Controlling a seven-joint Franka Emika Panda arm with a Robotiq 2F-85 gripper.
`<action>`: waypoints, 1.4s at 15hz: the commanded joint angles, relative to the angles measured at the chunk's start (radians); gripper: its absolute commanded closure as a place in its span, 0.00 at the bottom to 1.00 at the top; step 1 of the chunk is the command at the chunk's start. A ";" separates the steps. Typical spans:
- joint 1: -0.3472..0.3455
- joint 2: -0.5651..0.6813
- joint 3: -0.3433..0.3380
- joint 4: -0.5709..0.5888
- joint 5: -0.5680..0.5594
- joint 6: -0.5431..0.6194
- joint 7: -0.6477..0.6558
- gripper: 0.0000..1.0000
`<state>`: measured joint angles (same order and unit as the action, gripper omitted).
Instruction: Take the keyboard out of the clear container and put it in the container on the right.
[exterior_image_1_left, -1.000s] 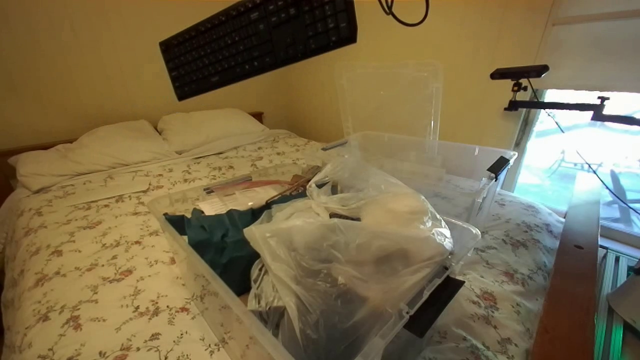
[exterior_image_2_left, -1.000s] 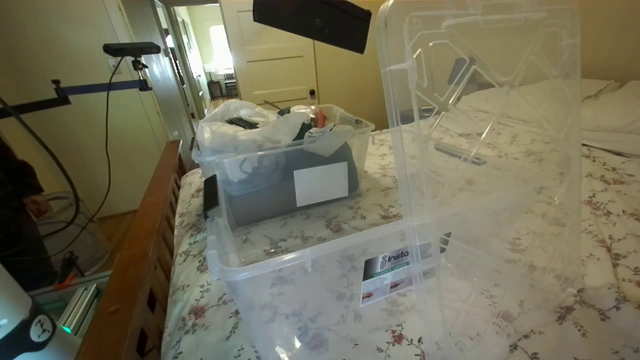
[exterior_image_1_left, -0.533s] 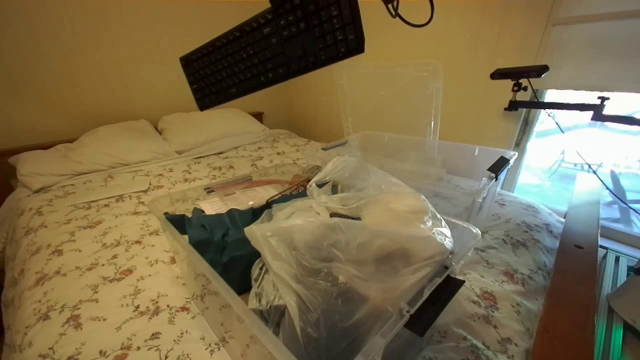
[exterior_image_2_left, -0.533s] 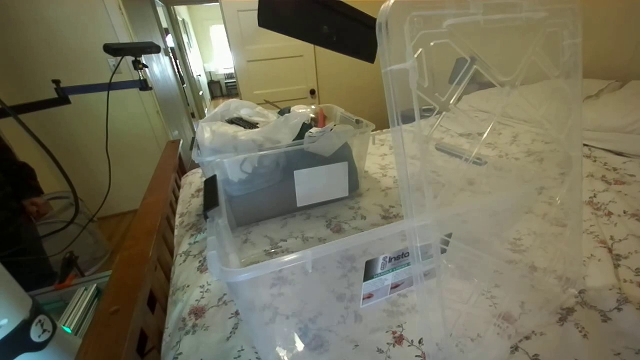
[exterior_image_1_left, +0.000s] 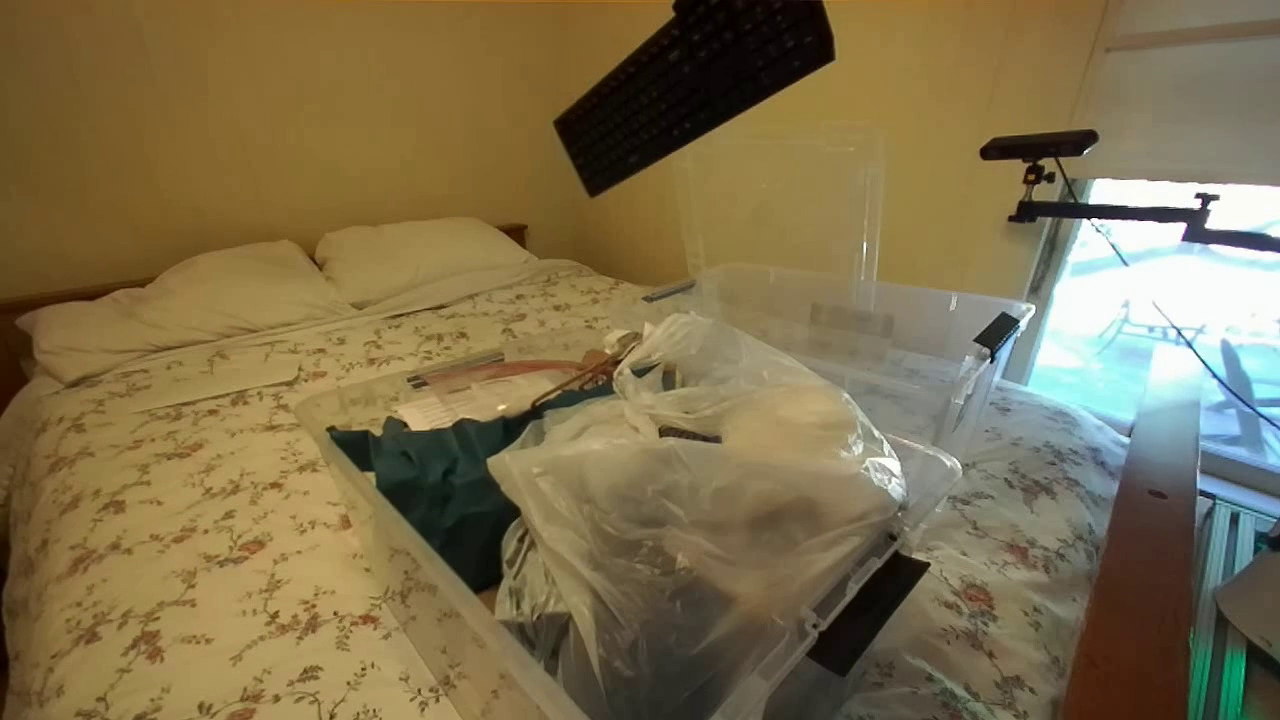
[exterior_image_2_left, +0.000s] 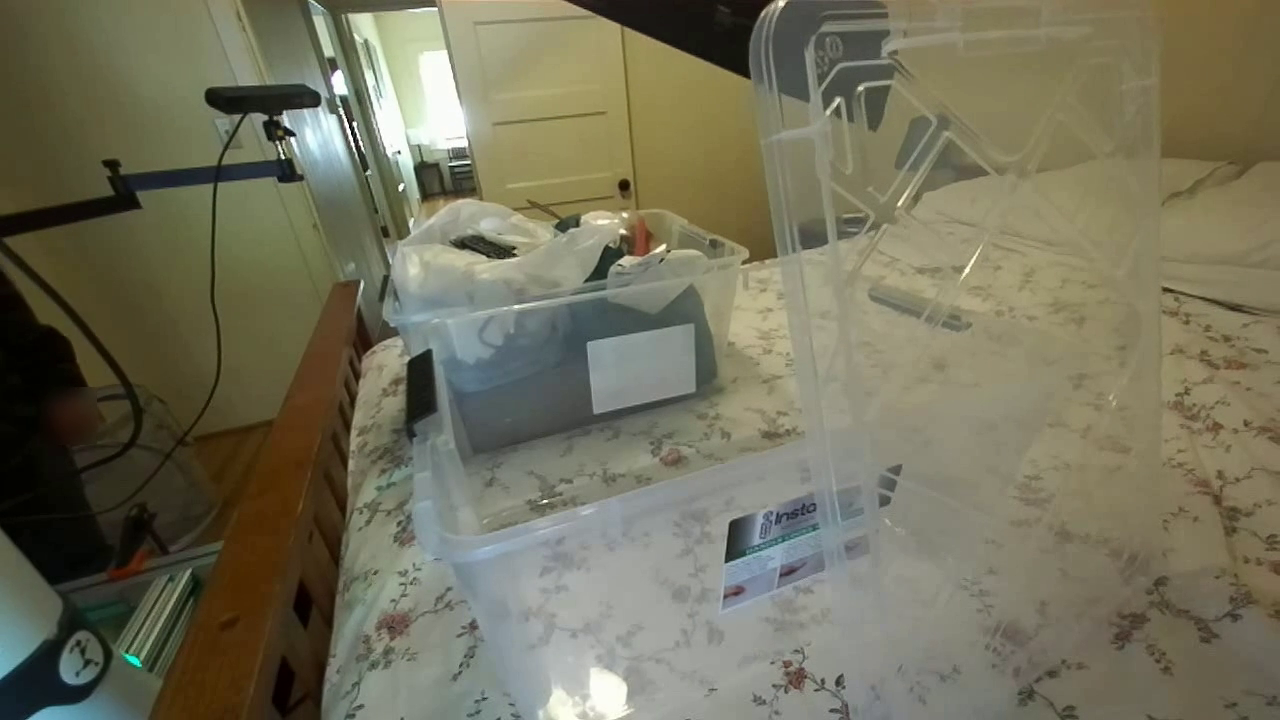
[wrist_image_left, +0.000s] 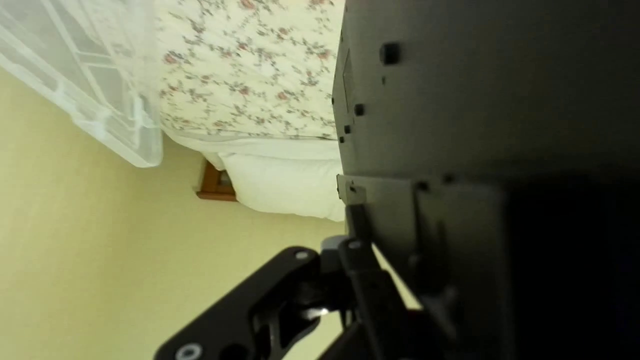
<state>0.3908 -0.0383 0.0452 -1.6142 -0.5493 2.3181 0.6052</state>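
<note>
The black keyboard (exterior_image_1_left: 700, 95) hangs tilted in the air at the top of an exterior view. Part of it (exterior_image_2_left: 690, 35) shows in an exterior view, its end behind the upright clear lid (exterior_image_2_left: 960, 260). In the wrist view its underside (wrist_image_left: 475, 100) fills the right. My gripper (wrist_image_left: 367, 220) is shut on the keyboard's edge; one finger shows, the other is hidden. The filled clear container (exterior_image_1_left: 440, 610) holds a plastic bag (exterior_image_1_left: 700, 500) and dark green cloth (exterior_image_1_left: 450, 490). The second clear container (exterior_image_2_left: 620, 515) stands beside it, below the keyboard; bedding shows through it.
The lid (exterior_image_1_left: 785, 210) stands upright by the second container. A wooden bed rail (exterior_image_1_left: 1130, 560) runs along the bed's edge. A camera on a boom arm (exterior_image_2_left: 262, 97) stands beyond it. A person (exterior_image_2_left: 40, 430) is at the far left. Pillows (exterior_image_1_left: 420, 260) lie at the bed's head.
The keyboard has moved right in both exterior views, towards the second container and the lid, with a steeper tilt. Its end is now behind the lid in an exterior view. The containers have not moved.
</note>
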 joint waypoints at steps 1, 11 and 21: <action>-0.097 -0.116 0.088 -0.105 0.016 -0.156 0.012 0.94; -0.189 -0.176 0.155 -0.315 0.255 -0.288 -0.012 0.94; -0.255 -0.089 0.122 -0.509 0.349 0.137 -0.002 0.94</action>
<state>0.1548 -0.1186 0.1720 -2.0626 -0.2251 2.2811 0.6125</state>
